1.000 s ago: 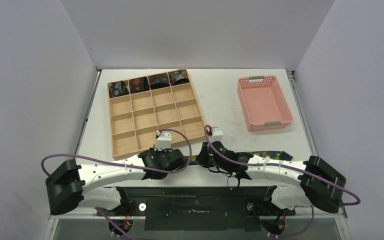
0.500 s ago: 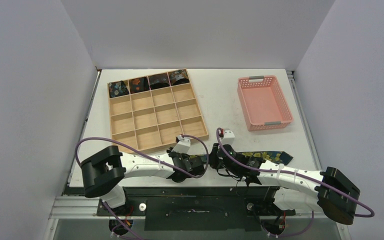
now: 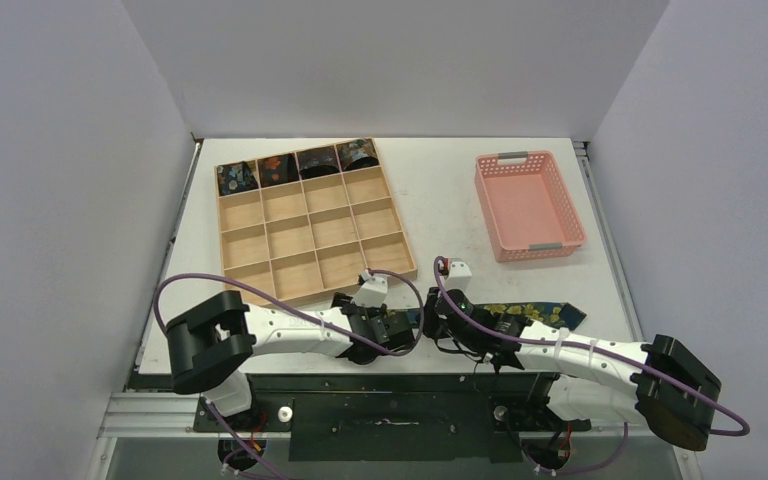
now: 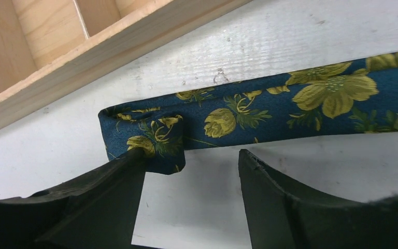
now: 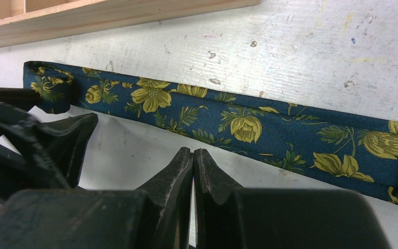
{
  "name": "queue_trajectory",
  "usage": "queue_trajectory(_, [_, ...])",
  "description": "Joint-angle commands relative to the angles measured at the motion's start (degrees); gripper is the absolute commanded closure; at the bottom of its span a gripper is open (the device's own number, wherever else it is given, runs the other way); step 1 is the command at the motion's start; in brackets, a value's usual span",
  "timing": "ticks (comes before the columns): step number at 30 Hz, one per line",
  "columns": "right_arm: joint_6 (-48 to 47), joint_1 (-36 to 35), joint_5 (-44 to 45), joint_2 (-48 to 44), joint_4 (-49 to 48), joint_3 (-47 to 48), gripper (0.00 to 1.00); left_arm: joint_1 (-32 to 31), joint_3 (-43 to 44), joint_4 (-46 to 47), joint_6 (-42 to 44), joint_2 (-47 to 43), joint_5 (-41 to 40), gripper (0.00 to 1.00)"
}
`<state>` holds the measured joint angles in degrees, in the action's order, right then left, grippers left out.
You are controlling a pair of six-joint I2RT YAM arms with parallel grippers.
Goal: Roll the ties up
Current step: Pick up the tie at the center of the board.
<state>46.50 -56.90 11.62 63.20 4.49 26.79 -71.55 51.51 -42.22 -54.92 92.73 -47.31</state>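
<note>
1. Top external: fixed high at the near edge, angled down and forward over the whole table [image 3: 440,200], far off.
2. Left wrist: very near, facing the tie [image 4: 290,104] and wooden tray [image 4: 109,57] edge.
3. Right wrist: equally near; same tie and tray edge shared.

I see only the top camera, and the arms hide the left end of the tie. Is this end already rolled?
Observer: Only begun. In the left wrist view the tie has its end folded over once, a short flat fold, not a coil.
Operator: Does the left gripper hold this fold?
Observer: No. The left gripper is open; one finger is at the corner of the fold, the other stands clear of the tie.
Operator: And the right gripper?
Observer: The right gripper is shut with no cloth between its fingers, beside the tie's near edge.
</note>
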Motion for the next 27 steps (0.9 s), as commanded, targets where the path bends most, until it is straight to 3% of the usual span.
queue_trajectory(1, [-0.84,0.71,1.26,-1.33,-0.55,0.67,0.95,-0.25,0.99,1.44,-0.03,-7.74,2.08,0.33])
queue_trajectory(5, [-1.21,1.07,0.65,-1.08,-0.53,1.37,0.95,-0.17,-0.34,1.61,0.13,-13.90,3.89,0.22])
queue_trajectory(10, [-1.86,1.35,-2.37,-0.30,-2.14,2.21,0.95,0.31,-3.64,2.40,-1.17,-24.20,5.83,0.22])
queue_trajectory(12, [-2.30,1.34,-6.10,0.93,-4.80,2.87,0.95,1.29,-7.28,5.35,-1.12,-30.61,6.52,0.30])
queue_trajectory(14, [-2.22,1.15,-9.29,2.86,-7.77,4.01,0.95,4.54,-13.82,11.35,-0.14,-37.96,10.20,0.45])
queue_trajectory(19, [-1.34,0.57,-12.36,6.65,-11.02,5.79,0.95,21.26,-27.52,25.71,1.69,-55.36,26.81,0.90])
queue_trajectory(21, [-1.10,0.08,-12.92,7.65,-11.59,6.44,0.95,27.67,-30.96,29.85,1.86,-57.13,34.44,1.00])
queue_trajectory(24, [-0.68,-0.63,-13.38,9.14,-12.65,7.40,0.95,33.67,-33.74,34.15,1.75,-54.86,41.78,1.00])
queue_trajectory(27, [-0.37,-1.45,-13.76,11.22,-13.44,8.84,0.95,34.37,-35.31,39.37,1.46,-51.47,44.32,1.00])
